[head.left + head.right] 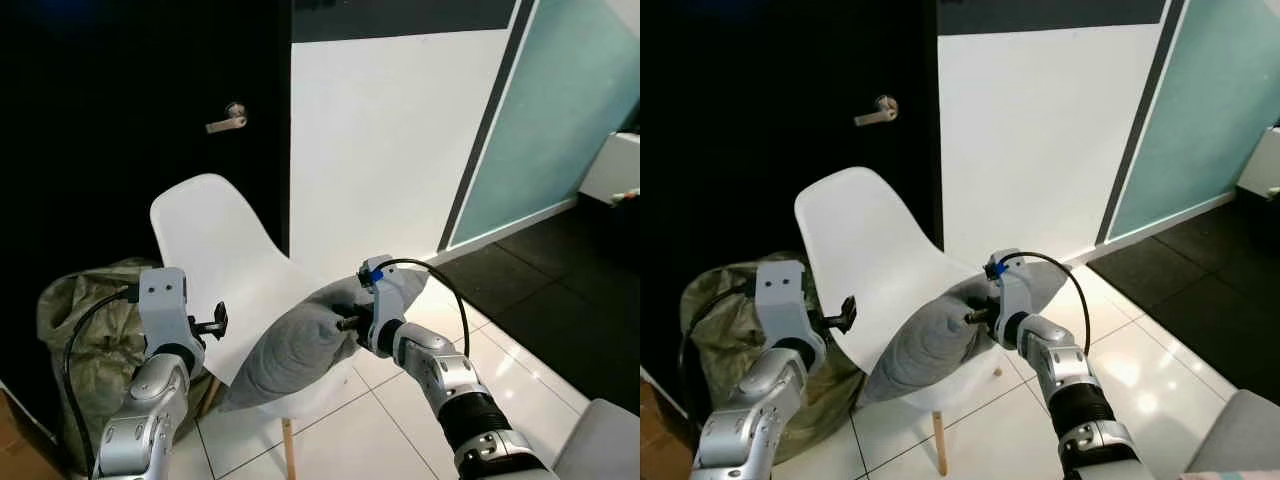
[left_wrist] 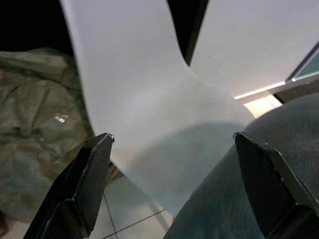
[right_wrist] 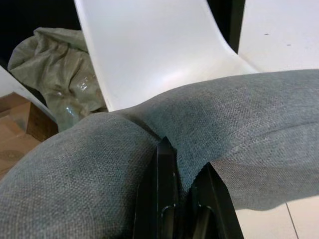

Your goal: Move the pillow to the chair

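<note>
A grey pillow [image 1: 300,345] is held slanted over the seat of a white shell chair [image 1: 215,245], one end hanging over the seat's edge. My right gripper [image 1: 347,323] is shut on a fold of the pillow [image 3: 99,164]; its black fingers [image 3: 167,194] pinch the fabric. My left gripper [image 1: 215,322] is open beside the chair's left edge, touching nothing. In the left wrist view its fingers [image 2: 82,184] frame the chair seat [image 2: 149,124] with the pillow [image 2: 259,199] off to one side.
An olive sack [image 1: 85,320] slumps on the floor left of the chair. Behind the chair is a black door with a lever handle [image 1: 228,120], then a white wall and a teal glass panel [image 1: 555,110]. White floor tiles [image 1: 400,420] lie ahead.
</note>
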Tool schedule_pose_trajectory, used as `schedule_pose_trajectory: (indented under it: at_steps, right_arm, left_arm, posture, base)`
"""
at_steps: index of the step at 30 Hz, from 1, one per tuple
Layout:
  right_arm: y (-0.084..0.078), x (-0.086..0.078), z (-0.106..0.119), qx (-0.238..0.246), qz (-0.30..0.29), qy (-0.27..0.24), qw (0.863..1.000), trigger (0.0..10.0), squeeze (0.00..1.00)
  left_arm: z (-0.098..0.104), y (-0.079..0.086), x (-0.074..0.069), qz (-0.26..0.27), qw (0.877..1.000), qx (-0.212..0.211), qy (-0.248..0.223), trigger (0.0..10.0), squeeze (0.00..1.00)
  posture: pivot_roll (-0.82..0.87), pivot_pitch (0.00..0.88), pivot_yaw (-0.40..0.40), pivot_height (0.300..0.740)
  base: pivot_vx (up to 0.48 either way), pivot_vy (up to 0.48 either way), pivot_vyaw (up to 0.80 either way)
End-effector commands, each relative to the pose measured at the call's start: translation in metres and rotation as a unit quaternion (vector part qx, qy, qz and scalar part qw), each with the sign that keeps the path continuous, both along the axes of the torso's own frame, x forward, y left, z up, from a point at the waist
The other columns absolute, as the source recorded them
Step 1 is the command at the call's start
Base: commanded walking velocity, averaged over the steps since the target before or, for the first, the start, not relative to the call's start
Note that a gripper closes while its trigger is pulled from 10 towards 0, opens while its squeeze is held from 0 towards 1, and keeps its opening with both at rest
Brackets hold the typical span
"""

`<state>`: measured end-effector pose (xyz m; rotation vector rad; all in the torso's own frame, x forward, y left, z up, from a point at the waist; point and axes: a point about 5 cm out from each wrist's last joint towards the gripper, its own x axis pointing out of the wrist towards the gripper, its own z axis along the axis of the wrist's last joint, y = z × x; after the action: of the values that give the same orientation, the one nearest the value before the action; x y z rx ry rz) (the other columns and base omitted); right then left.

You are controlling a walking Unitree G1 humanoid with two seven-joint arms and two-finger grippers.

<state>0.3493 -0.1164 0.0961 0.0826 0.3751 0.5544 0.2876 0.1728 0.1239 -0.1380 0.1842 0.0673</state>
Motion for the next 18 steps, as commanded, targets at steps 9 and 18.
schedule_pose_trajectory:
  at_steps: [9,18]
  right_arm:
    - [0.0054,0.0056,0.0125,-0.004,0.012,-0.015,1.0,10.0,0.0]
    - [0.0054,0.0064,0.0142,0.003,0.012,-0.007,1.0,10.0,0.0]
  left_arm:
    - [-0.0001,-0.0032,0.0006,-0.005,1.0,-0.001,-0.001,10.0,0.0]
    - [-0.0001,-0.0037,-0.0008,-0.002,1.0,0.003,0.003,10.0,0.0]
  posture:
    - [-0.14,0.0,-0.043,0.74]
    - [-0.14,0.004,-0.041,0.725]
  base:
    - [0.328,0.0,0.0]
    - [0.0,0.0,0.0]
